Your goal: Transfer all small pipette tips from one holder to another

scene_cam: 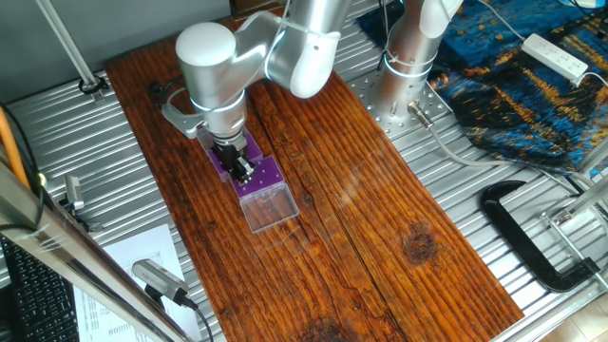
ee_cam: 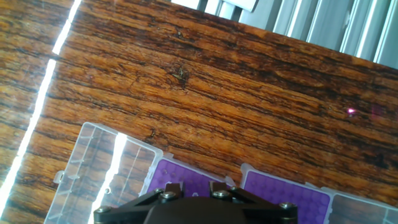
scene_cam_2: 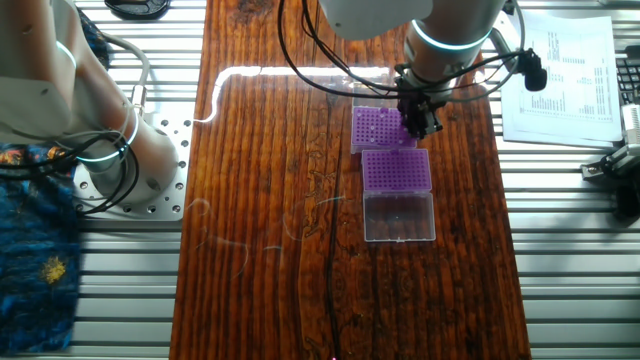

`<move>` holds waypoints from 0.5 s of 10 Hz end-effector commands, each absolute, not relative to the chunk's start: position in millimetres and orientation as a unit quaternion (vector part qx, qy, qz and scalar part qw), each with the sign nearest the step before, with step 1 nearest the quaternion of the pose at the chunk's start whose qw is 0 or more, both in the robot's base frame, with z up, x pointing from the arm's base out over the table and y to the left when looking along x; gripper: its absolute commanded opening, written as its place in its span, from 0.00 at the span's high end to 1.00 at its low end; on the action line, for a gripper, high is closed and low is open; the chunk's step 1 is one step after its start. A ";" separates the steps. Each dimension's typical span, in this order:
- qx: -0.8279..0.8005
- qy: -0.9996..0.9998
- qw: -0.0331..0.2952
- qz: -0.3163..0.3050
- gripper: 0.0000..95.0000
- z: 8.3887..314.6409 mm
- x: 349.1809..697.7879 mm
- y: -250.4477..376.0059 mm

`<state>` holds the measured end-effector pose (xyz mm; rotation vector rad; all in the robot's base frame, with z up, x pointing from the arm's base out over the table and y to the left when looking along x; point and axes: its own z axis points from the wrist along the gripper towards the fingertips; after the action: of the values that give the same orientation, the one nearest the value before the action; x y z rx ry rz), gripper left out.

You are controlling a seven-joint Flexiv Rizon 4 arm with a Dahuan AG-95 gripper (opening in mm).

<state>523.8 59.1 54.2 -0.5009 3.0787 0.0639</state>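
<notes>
The black two-finger gripper (scene_cam_2: pixel 421 120) hangs over the right edge of the far purple plastic rack with rows of little holes (scene_cam_2: pixel 378 127). I cannot tell if its fingers are apart or pinched, and no tip shows between them. The tiny whitish plastic pipette tips (scene_cam_2: pixel 377 124) look like pale dots on that far rack, though they are very small. The near purple plastic rack (scene_cam_2: pixel 396 170) sits just beside it, with a flat see-through plastic lid (scene_cam_2: pixel 399 217) lying open on its near side.

To do this step well, I think the arm should go straight down and slowly, line up over one dot, and squeeze softly, because the cones are thin and smooth and could slip or tip. The brown wooden table (scene_cam_2: pixel 260 200) is shiny, with dark wavy lines
</notes>
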 end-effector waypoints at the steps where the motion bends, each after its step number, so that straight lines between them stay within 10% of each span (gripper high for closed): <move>1: -0.159 0.987 0.009 0.019 0.80 53.9 522.9 58.8; 4: -0.158 0.987 0.009 0.019 0.80 53.3 521.7 58.4; 5: -0.158 0.987 0.009 0.019 1.00 53.3 521.7 58.4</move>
<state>521.7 58.5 53.1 -0.4912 3.0849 0.0611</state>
